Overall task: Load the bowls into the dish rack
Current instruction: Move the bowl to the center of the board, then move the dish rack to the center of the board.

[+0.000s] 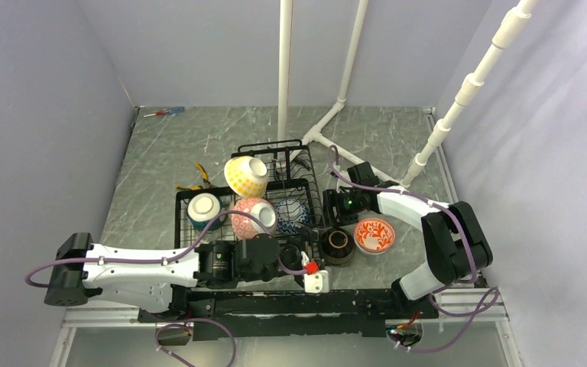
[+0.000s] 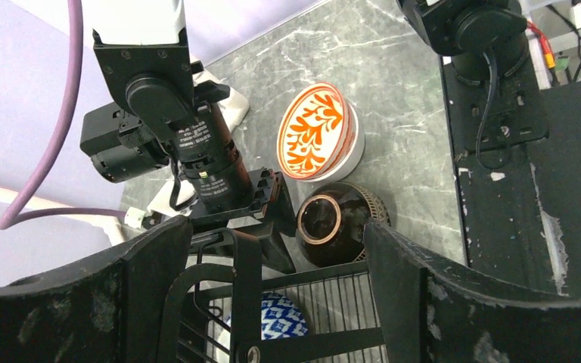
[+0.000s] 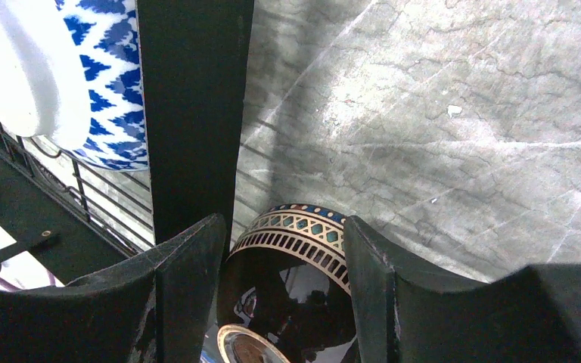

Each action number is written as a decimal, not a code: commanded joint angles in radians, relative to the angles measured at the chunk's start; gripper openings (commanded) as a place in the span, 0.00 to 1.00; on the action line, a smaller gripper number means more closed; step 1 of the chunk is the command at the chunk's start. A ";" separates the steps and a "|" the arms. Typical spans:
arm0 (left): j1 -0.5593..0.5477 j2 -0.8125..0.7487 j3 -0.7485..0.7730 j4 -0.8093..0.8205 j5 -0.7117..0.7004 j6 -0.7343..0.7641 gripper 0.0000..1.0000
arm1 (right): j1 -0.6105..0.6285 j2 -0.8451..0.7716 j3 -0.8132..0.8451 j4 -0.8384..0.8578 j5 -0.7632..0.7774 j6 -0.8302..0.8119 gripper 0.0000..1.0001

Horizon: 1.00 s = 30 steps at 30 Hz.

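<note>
The black wire dish rack point(image 1: 191, 200) stands mid-table. It holds a yellow dotted bowl point(image 1: 245, 175) on its upper basket, and a teal-white bowl point(image 1: 203, 208), a pink-red bowl point(image 1: 254, 217) and a blue-white bowl point(image 1: 292, 214) lower down. A dark brown bowl point(image 1: 338, 245) lies upside down on the table beside the rack's right corner, with an orange-patterned white bowl point(image 1: 374, 235) to its right. My right gripper point(image 1: 330, 223) is open, and the dark bowl point(image 3: 295, 280) shows between its fingers; I cannot tell whether they touch it. My left gripper point(image 2: 276, 227) is open and empty over the rack's near right corner.
White pipes point(image 1: 284, 69) rise behind the rack. A screwdriver point(image 1: 164, 112) lies at the far left corner and yellow-handled pliers point(image 1: 197, 177) left of the rack. A white piece with a red part point(image 1: 315, 279) sits on my left arm's wrist. Grey walls close in both sides.
</note>
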 commanded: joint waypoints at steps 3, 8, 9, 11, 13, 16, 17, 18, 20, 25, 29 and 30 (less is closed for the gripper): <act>-0.036 -0.057 0.061 0.042 0.000 0.114 0.91 | 0.003 -0.033 -0.006 0.016 -0.022 0.006 0.63; -0.071 -0.066 0.056 0.130 0.063 0.209 0.94 | 0.004 -0.031 -0.022 0.035 -0.031 0.010 0.63; -0.076 -0.060 0.061 0.125 0.078 0.220 0.94 | 0.004 -0.032 -0.024 0.036 -0.031 0.009 0.63; -0.090 -0.043 0.088 0.083 0.106 0.227 0.93 | 0.004 -0.031 -0.027 0.038 -0.031 0.009 0.63; -0.105 -0.016 0.111 0.031 0.121 0.220 0.87 | 0.003 -0.029 -0.027 0.038 -0.031 0.009 0.63; -0.115 0.029 0.111 -0.002 0.137 0.170 0.69 | 0.004 -0.026 -0.027 0.042 -0.037 0.011 0.63; -0.116 0.042 0.101 0.009 0.135 0.151 0.59 | 0.003 -0.026 -0.026 0.044 -0.043 0.011 0.63; -0.117 0.054 0.088 0.022 0.127 0.131 0.52 | 0.004 -0.024 -0.023 0.043 -0.048 0.011 0.63; -0.117 0.073 0.057 0.048 0.105 0.089 0.39 | 0.003 -0.028 -0.022 0.040 -0.050 0.011 0.64; -0.117 0.111 -0.085 0.211 -0.020 0.035 0.18 | 0.002 -0.033 -0.019 0.029 -0.031 0.004 0.64; -0.107 0.124 -0.151 0.297 -0.174 0.012 0.08 | 0.001 -0.043 -0.016 0.013 -0.010 -0.002 0.64; -0.100 0.121 -0.161 0.308 -0.203 0.003 0.03 | 0.001 -0.046 -0.014 0.007 0.001 -0.004 0.64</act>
